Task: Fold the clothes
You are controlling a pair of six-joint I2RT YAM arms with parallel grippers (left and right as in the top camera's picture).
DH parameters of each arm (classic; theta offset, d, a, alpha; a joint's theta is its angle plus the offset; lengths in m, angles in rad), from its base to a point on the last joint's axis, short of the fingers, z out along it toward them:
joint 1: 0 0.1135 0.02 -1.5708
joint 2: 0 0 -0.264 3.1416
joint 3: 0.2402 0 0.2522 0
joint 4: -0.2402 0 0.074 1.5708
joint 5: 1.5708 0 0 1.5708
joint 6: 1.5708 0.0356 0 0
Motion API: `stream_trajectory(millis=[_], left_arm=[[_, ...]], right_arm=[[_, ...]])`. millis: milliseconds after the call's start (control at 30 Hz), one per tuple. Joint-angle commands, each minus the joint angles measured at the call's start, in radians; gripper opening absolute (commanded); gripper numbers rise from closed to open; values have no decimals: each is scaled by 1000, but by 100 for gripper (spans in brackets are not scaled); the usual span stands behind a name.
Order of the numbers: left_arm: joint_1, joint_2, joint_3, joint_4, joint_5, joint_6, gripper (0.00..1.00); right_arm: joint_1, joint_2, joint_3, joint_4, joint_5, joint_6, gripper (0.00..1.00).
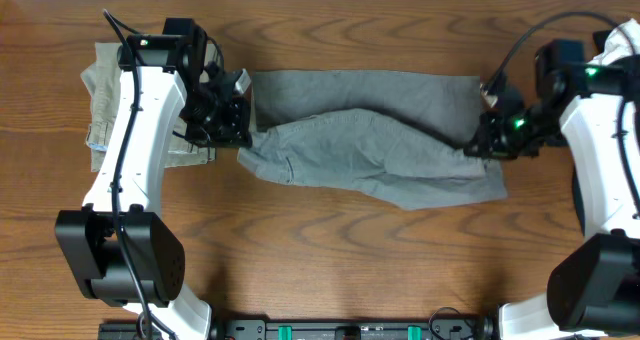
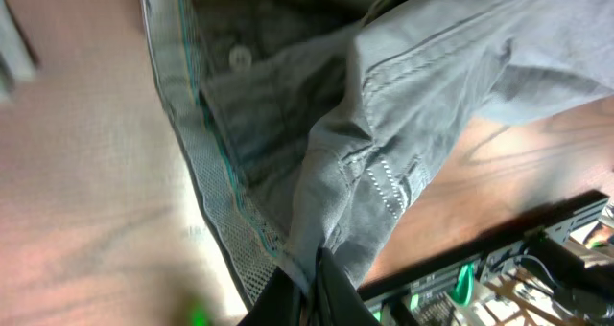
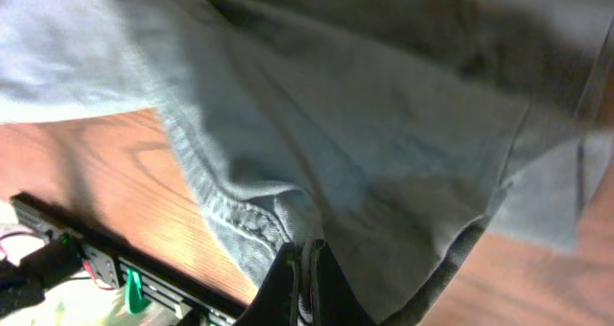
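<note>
Pinching both ends of the grey trousers [image 1: 370, 155], which lie mid-table: left gripper [image 1: 235, 120] clamped on the waistband end at 9 o'clock, right gripper [image 1: 482, 145] clamped on the hem end at 3 o'clock. Lengthwise fold looks underway. Next move probably needs both ends carried together toward 12 o'clock, cloth taut.

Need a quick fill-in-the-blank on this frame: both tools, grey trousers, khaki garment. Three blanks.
1. The left tool is ____ on the mid-grey woven cotton trousers.
2. The right tool pinches those trousers at their ____ end, by the robot's own sides.
3. The folded khaki-beige garment lies partly beneath the ____ arm.
Missing words: shut; right; left.
</note>
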Motion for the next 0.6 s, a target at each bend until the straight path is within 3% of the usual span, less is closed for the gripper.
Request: stream_trajectory(millis=[0, 300, 567], left_arm=[[0, -7, -58, -13, -37, -16, 6], [-3, -7, -339, 200, -37, -85, 6], [-3, -7, -494, 398, -37, -131, 6]], right_arm=[[24, -6, -112, 51, 82, 142, 1], [28, 6, -366, 331, 132, 296, 1], [48, 81, -402, 404, 236, 341, 1]])
